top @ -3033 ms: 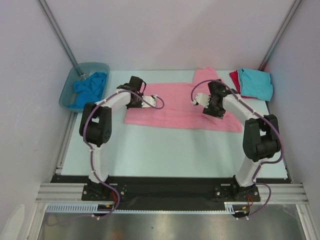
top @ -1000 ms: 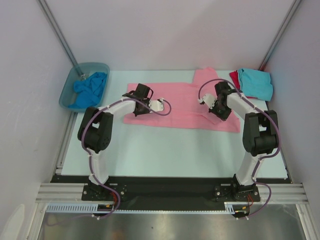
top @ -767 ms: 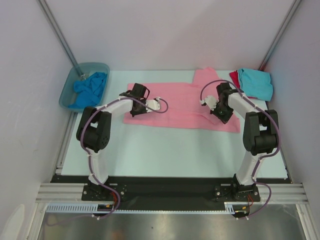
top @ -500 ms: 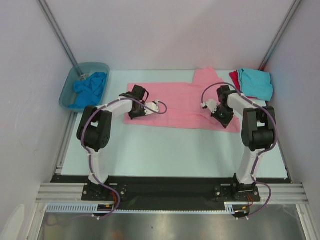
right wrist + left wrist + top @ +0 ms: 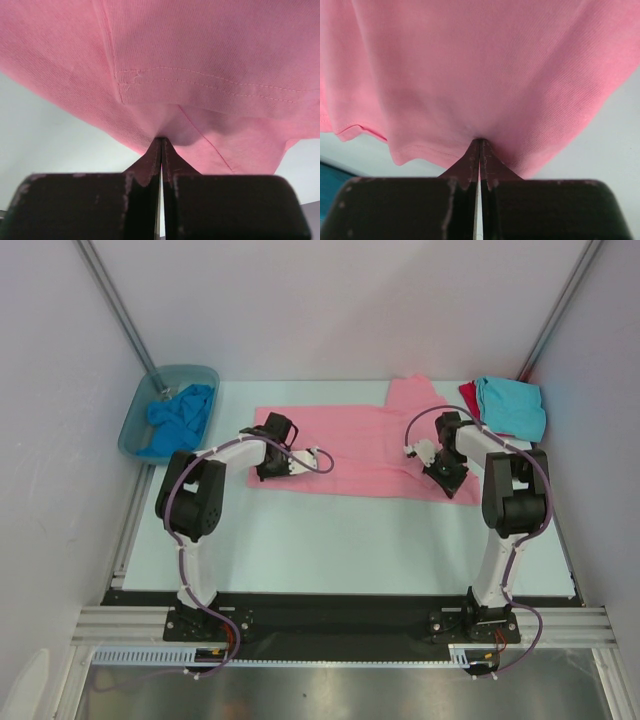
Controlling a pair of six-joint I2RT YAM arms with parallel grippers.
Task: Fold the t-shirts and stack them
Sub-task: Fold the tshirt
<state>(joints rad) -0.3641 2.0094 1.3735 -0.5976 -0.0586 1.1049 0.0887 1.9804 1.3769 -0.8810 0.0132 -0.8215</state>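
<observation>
Top external view: the light pink t-shirt (image 5: 350, 445) lies spread out flat on the far half of the table (image 5: 340, 540), with one sleeve pointing toward the far edge on the right. The left arm (image 5: 225, 452) reaches to the near left corner of this t-shirt. The right arm (image 5: 490, 450) reaches to its near right corner.

Left wrist view: the left jaws are closed on the pink cloth. The fingertips (image 5: 471, 159) meet with only a thin slit between them, and the fabric gathers into folds at the pinch. A hemmed edge runs just to the left of the grip.

Right wrist view: the right jaws are likewise closed on the pink cloth, fingertips (image 5: 151, 159) pressed together. A stitched seam crosses the fabric just beyond the pinch. Pale table surface shows on both sides.

The turquoise t-shirt (image 5: 512, 405) lies folded at the far right corner, on top of the red t-shirt (image 5: 466, 396). The blue t-shirt (image 5: 180, 415) sits crumpled in the plastic tub (image 5: 132, 430) at the far left, off the table edge.
</observation>
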